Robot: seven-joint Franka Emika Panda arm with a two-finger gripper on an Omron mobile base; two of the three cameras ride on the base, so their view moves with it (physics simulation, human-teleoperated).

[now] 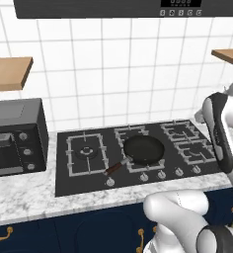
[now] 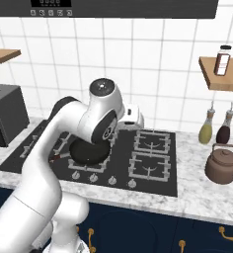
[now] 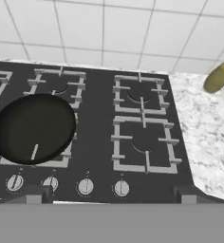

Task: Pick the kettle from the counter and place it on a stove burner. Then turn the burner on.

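The two-finger pincer [image 3: 109, 192] hangs above the black cooktop [image 3: 97, 142]; its tips are wide apart. From the right base, the squat brown-copper kettle [image 2: 224, 165] stands on the speckled marble counter [image 2: 197, 197], right of that cooktop.

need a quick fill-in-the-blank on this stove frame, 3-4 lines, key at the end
1. The kettle stands on the ____, right of the cooktop.
2. The frying pan sits on a ____.
3. Behind the kettle stand two slim ____.
4. On the counter left of the cooktop sits a dark ____.

Missing words: counter; burner; bottles; toaster oven
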